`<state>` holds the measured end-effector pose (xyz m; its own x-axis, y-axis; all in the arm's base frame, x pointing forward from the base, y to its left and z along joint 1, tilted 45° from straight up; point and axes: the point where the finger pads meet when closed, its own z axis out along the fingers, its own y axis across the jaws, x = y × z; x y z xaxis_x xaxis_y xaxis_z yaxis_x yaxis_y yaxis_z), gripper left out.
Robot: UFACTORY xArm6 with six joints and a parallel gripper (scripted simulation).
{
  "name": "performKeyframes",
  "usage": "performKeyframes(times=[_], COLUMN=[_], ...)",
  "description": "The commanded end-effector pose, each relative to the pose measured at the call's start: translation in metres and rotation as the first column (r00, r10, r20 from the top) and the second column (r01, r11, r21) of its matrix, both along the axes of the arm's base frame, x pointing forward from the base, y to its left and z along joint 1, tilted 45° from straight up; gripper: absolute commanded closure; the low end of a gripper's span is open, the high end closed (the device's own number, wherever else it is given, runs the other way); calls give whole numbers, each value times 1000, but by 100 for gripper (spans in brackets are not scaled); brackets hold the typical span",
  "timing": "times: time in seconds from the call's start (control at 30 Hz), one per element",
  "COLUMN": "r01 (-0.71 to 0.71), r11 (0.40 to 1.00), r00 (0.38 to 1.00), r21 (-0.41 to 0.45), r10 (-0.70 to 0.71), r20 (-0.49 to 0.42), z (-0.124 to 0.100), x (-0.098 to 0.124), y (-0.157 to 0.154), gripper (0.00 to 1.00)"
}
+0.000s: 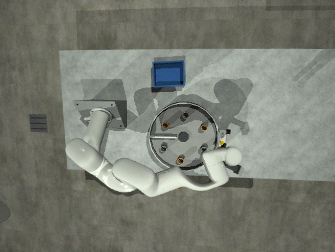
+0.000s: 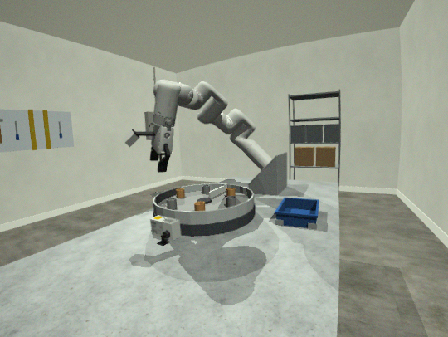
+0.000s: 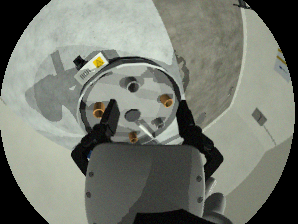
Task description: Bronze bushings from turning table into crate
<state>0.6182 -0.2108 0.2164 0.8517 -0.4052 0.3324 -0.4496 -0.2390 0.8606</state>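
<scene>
Looking down from overhead, I have the turning table nearer the table's lower long edge than its upper one. All three bronze bushings are on it: one farthest from the short left edge, one closest to that edge, and one toward the lower long edge. Three steel bushings share the disc, spaced between the bronze ones around the hub.

The crate sits near the upper long edge, apart from the turning table, with no bushings in it. My arm's wedge mount stands toward the short left edge, and the arm reaches out past the lower long edge and back in. My claw is spread to its full width, gripping nothing, raised above the turning table's level. A small white box with a yellow label is beside the rim on the side away from the mount.
</scene>
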Motion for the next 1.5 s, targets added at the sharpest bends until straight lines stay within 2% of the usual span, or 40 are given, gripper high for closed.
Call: performKeyframes(times=[0.0, 0.67, 0.77, 0.87, 0.93, 0.97, 1.1, 1.2, 1.27, 1.3, 1.4, 1.43, 1.47], r01=[-2, 0, 11, 34, 34, 45, 45, 73, 73, 91, 91, 110, 110], r11=[1000, 1000, 1000, 999, 999, 999, 999, 997, 997, 995, 995, 993, 993], r00=[1000, 1000, 998, 988, 988, 980, 980, 957, 957, 940, 940, 919, 919], r21=[0, 0, 1, 7, 7, 11, 11, 24, 24, 33, 33, 44, 44], r10=[2, 0, -11, -34, -34, -46, -46, -77, -77, -96, -96, -119, -119], r20=[4, 17, 64, 153, 153, 192, 192, 279, 279, 327, 327, 375, 375], z=[2, 3, 7, 13, 13, 15, 15, 20, 20, 21, 21, 22, 22], x=[1, 0, -5, -16, -16, -22, -22, -38, -38, -48, -48, -60, -60], y=[1, 2, 5, 10, 10, 13, 13, 19, 19, 23, 23, 26, 26], gripper=[0, 0, 0, 0, 0, 0, 0, 0, 0, 0, 0, 0, 0])
